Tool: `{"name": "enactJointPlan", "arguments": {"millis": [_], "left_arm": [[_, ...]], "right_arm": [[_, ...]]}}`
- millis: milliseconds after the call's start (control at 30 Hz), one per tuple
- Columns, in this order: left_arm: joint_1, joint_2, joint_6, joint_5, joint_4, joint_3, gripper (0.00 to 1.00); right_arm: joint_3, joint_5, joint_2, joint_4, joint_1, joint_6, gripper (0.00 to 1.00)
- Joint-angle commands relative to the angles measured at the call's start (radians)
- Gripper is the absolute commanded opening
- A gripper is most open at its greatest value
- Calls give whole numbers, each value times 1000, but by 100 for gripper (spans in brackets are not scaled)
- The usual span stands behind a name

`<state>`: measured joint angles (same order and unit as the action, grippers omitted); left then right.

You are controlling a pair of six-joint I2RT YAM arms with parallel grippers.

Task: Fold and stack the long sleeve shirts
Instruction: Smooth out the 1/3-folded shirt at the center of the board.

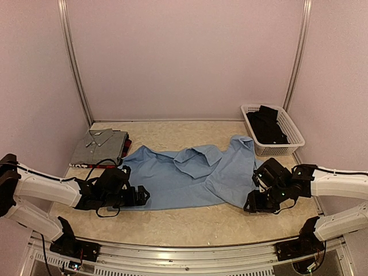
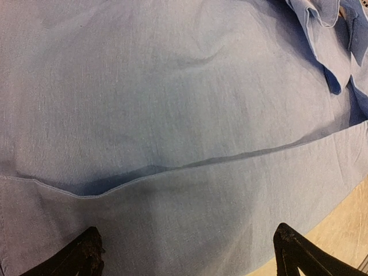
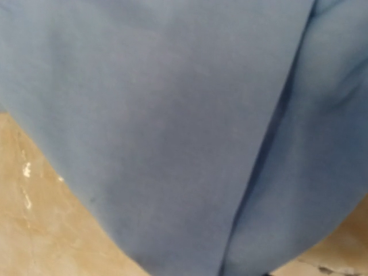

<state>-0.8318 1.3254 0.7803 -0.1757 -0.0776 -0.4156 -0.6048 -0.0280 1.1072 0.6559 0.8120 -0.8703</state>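
Observation:
A large light blue shirt (image 1: 190, 172) lies spread and rumpled across the middle of the table. At the back left a folded grey shirt (image 1: 99, 146) rests on a red-and-black plaid shirt (image 1: 127, 145), of which only the edges show. My left gripper (image 1: 145, 195) is at the blue shirt's left edge. In the left wrist view it (image 2: 190, 256) stands open just above the blue cloth (image 2: 172, 115), its fingertips (image 2: 86, 253) wide apart with nothing between them. My right gripper (image 1: 252, 202) is at the shirt's right front edge. Its fingers are hidden in the right wrist view, which blue cloth (image 3: 172, 115) fills.
A white mesh basket (image 1: 294, 133) holding a black garment (image 1: 267, 123) stands at the back right. Bare beige tabletop (image 1: 190, 224) runs along the front between the arms. Pink walls close in the back and sides.

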Motion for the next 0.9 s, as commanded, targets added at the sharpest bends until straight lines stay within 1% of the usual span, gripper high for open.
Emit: {"name": "enactJointPlan", "arguments": {"millis": [0, 167, 233, 267, 300, 367, 633, 767, 867], "left_arm": [[-4, 34, -2, 11, 87, 12, 99], [-8, 37, -1, 10, 85, 15, 99], [-9, 38, -1, 9, 85, 15, 99], [-10, 39, 0, 9, 85, 15, 99], [-10, 40, 0, 8, 85, 16, 99], [-11, 41, 0, 7, 85, 17, 99], [-12, 44, 0, 6, 85, 18, 99], [-12, 47, 0, 7, 84, 18, 99], [-13, 47, -4, 6, 87, 23, 99]], "right_arm": [[37, 20, -4, -70, 16, -65, 51], [62, 46, -28, -87, 16, -91, 46], [83, 46, -46, -112, 16, -99, 42], [90, 46, -51, -122, 16, -102, 38], [97, 43, -54, -136, 16, -104, 31], [104, 31, -54, -158, 16, -104, 23], [101, 53, -50, -166, 16, -105, 1], [90, 84, -63, -129, 16, -108, 0], [69, 130, -68, -53, 14, -112, 0]]}}
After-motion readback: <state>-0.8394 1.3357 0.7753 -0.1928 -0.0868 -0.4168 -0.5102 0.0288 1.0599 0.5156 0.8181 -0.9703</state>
